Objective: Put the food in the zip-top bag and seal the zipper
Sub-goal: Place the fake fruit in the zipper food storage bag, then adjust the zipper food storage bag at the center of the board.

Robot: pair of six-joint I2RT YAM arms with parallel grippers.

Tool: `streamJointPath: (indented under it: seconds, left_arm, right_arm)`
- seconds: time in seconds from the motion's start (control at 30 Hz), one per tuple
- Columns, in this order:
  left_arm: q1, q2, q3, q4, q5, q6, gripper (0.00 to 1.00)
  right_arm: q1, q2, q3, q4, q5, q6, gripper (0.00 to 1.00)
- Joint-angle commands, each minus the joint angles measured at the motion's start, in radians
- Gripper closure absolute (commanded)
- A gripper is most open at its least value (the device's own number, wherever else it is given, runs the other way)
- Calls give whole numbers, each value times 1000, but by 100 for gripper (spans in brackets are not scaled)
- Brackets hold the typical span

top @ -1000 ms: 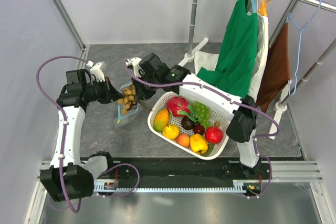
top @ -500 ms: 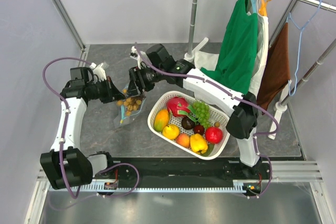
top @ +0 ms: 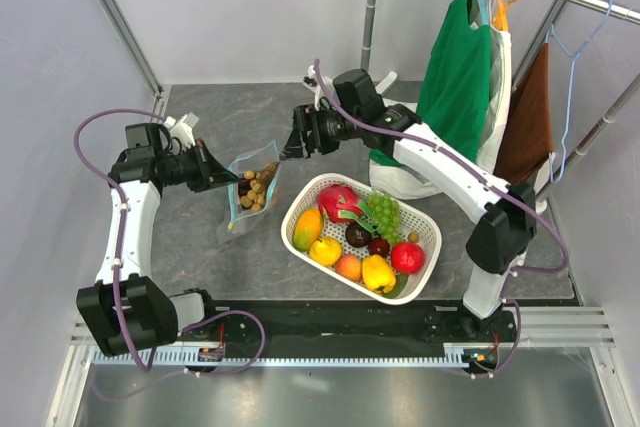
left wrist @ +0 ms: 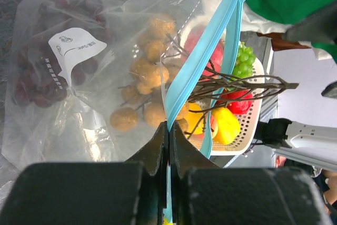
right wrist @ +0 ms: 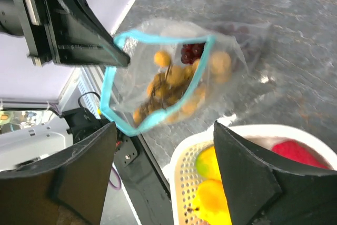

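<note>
The clear zip-top bag (top: 250, 190) stands on the grey table left of the basket, its mouth open. My left gripper (top: 230, 180) is shut on the teal zipper (left wrist: 181, 90) at the mouth's near edge, seen close up in the left wrist view (left wrist: 168, 128). A brown berry cluster (left wrist: 143, 80) and dark purple grapes (left wrist: 37, 80) lie inside the bag (right wrist: 174, 77). My right gripper (top: 292, 146) hangs open and empty just beyond the bag's mouth; its wrist view (right wrist: 164, 126) looks down on the open mouth and the berries (right wrist: 167, 85).
A white perforated basket (top: 432, 230) right of the bag holds a mango (top: 307, 228), a peach (top: 348, 267), green grapes (top: 382, 211) and other fruit. A clothes rack with a green shirt (top: 455, 97) stands at the back right.
My right gripper opened, left the brown berry cluster in the bag and drew back up and to the right. The left gripper kept its hold on the zipper edge.
</note>
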Motion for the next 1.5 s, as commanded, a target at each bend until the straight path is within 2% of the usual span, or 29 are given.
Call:
streamJointPath:
  seconds: [0.0,0.03,0.13,0.23,0.4,0.6,0.83,1.03,1.07,1.1,1.17,1.2,1.27,1.3,1.47]
  left_arm:
    - [15,-4,58,-1,46,-46,98]
    - [18,-2,63,-1,49,-51,98]
    - [20,1,73,-1,56,-66,98]
    - [20,7,83,1,62,-80,98]
    - [19,7,84,5,62,-79,98]
    - [20,6,80,11,69,-88,98]
    - [20,1,77,14,66,-82,98]
    - [20,-7,58,14,70,-79,98]
    - [20,-11,54,14,69,-77,98]
    - [20,-14,52,14,69,-74,98]
    - [20,-22,52,14,64,-71,98]
    - [19,-25,55,13,53,-65,98]
    - [19,-30,72,8,20,-53,98]
    - [20,-34,81,4,1,-28,98]
    - [19,-86,190,-42,-170,75,98]
  right_arm:
    - [-3,-133,-122,85,30,28,26]
    - [-4,-153,-158,110,19,45,32]
    - [-3,-206,-270,167,-13,102,40]
    - [8,-205,-322,204,-18,128,43]
    - [71,-160,-335,273,5,194,42]
    - [119,-114,-346,340,76,268,30]
    - [146,-33,-324,328,145,358,31]
    - [148,5,-300,371,127,395,33]
    - [148,8,-293,385,116,400,37]
    - [148,8,-292,386,116,398,50]
    - [148,5,-289,380,117,391,67]
    - [146,-2,-289,377,119,388,84]
    - [145,-19,-286,376,114,374,96]
    - [145,-36,-281,373,111,354,100]
    - [145,-70,-197,397,67,320,100]
